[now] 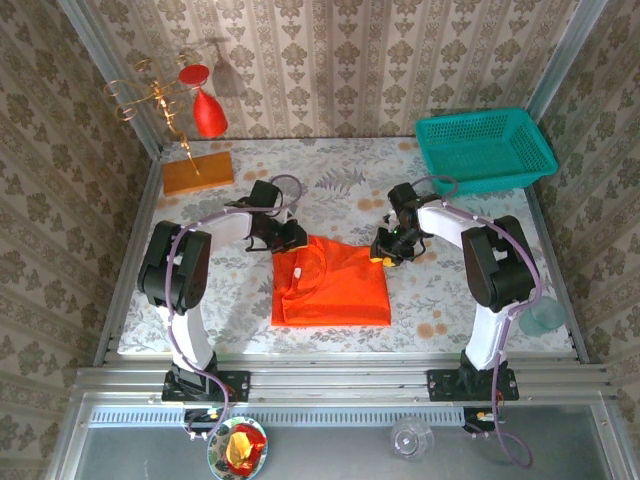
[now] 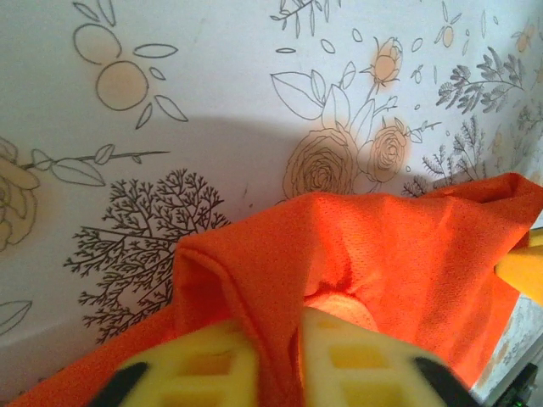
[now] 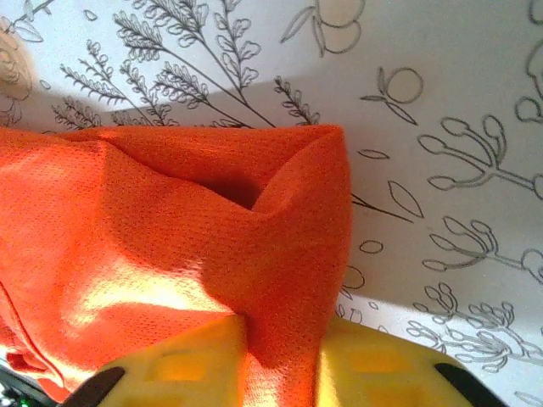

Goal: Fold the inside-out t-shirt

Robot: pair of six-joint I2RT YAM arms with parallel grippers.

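Note:
The bright orange-red t-shirt (image 1: 332, 285) lies in a roughly square fold on the flowered table in the top view. My left gripper (image 1: 291, 238) sits at its far left corner, shut on a pinch of the cloth; in the left wrist view the t-shirt (image 2: 373, 254) rises in a ridge between the yellow fingers (image 2: 195, 365). My right gripper (image 1: 384, 250) sits at the far right corner, shut on the cloth too; in the right wrist view a fold of the t-shirt (image 3: 212, 229) stands up between the yellow fingers (image 3: 373, 373).
A teal basket (image 1: 484, 148) stands at the back right. An orange-brown wooden block (image 1: 197, 172) with a gold stand and red ornament (image 1: 208, 115) is at the back left. Patterned walls close in the table on three sides. A pale cup (image 1: 547, 314) sits near the right edge.

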